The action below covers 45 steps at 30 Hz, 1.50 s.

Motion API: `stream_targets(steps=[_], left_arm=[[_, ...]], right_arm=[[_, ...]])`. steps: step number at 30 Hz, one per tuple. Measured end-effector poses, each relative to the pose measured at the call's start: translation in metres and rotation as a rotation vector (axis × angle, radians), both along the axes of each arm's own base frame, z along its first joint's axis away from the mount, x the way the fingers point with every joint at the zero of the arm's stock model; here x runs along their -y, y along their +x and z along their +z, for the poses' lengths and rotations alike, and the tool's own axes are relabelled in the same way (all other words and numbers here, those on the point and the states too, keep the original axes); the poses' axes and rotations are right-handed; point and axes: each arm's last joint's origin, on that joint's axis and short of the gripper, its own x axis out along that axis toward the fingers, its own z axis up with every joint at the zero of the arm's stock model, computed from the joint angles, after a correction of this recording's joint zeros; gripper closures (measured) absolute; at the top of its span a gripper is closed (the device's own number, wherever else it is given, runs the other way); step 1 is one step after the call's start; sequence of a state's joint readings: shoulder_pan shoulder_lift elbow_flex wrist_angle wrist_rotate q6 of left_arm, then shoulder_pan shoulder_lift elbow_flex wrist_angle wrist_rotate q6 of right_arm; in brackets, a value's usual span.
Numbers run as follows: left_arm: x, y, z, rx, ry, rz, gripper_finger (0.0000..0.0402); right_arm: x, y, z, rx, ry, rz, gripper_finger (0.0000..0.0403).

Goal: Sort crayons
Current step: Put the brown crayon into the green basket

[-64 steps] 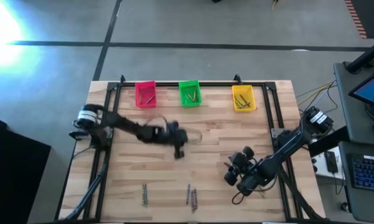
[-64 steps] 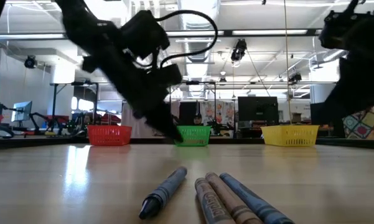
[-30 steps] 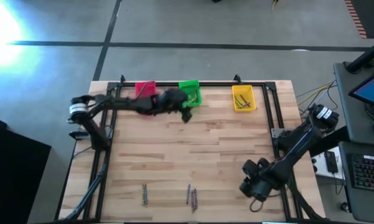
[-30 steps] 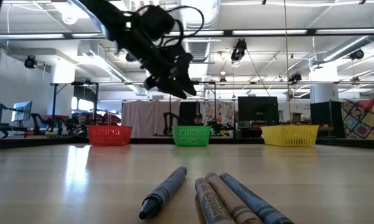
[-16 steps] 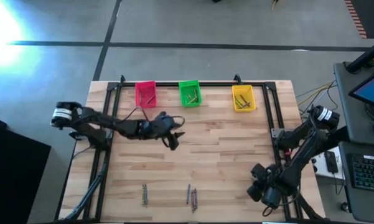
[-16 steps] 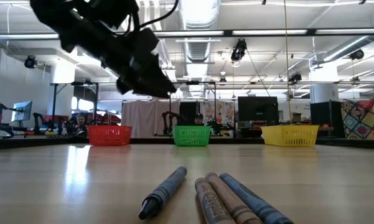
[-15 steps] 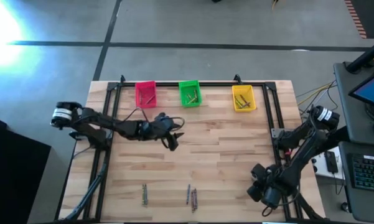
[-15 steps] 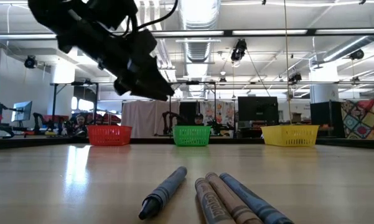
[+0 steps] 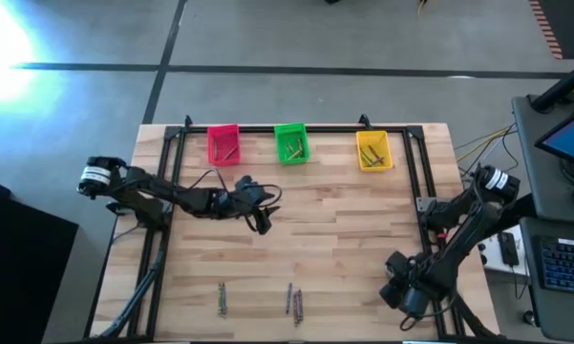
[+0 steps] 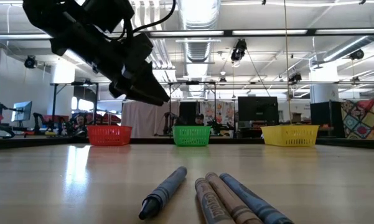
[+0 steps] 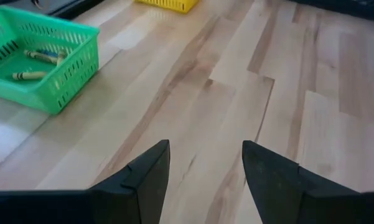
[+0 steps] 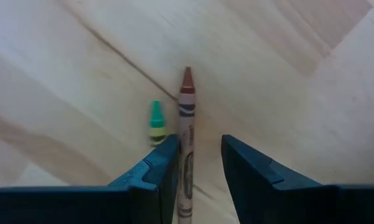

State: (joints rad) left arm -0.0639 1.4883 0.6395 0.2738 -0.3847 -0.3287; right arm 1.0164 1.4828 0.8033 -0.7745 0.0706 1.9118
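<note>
We work at a wooden counter (image 9: 325, 239) with three bins along its far edge: a pink bin (image 9: 223, 144) on the left, a green bin (image 9: 290, 143) in the middle, a yellow bin (image 9: 373, 151) on the right. Each holds a few crayons; in the left wrist view the green bin's lie across its floor.

Our left gripper (image 9: 260, 222) hovers above the counter just near of the pink and green bins, its fingers (image 11: 143, 180) spread with bare wood between them, holding nothing.

Our right gripper (image 9: 398, 287) sits low at the near right edge, its fingers (image 12: 155, 174) parted narrowly around a brown crayon (image 12: 185, 143) that lies on the wood, tip pointing away from the wrist; we cannot tell whether they touch it. A green crayon (image 12: 156, 122) lies just beside it, parallel.

More crayons (image 9: 293, 303) lie near the front edge, long axes running near to far, with another small pair (image 9: 223, 299) to their left.
</note>
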Motion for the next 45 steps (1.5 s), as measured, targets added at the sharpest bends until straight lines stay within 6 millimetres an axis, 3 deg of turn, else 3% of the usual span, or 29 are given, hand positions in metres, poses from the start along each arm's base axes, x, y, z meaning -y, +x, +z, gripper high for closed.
stream_targets(steps=[6, 13, 23, 33, 45], left_arm=[[0.0, 0.004, 0.006, 0.016, 0.013, -0.008, 0.0217], [0.0, 0.006, 0.009, 0.048, 0.015, -0.008, 0.0217], [-0.002, 0.004, 0.015, 0.057, 0.098, 0.026, 0.0217], [-0.004, -0.013, 0.032, 0.124, 0.121, 0.049, 0.0217], [-0.003, -0.01, 0.026, 0.125, 0.113, 0.046, 0.0217]], right_arm=[[-0.002, 0.001, -0.013, -0.055, -0.035, 0.012, 0.0291], [-0.002, 0.001, -0.014, -0.051, -0.038, 0.019, 0.0296], [0.006, 0.011, -0.011, 0.0, -0.07, 0.044, 0.0387], [0.016, 0.02, -0.013, 0.154, -0.235, 0.073, 0.039], [0.035, 0.045, -0.007, 0.265, -0.369, 0.113, 0.039]])
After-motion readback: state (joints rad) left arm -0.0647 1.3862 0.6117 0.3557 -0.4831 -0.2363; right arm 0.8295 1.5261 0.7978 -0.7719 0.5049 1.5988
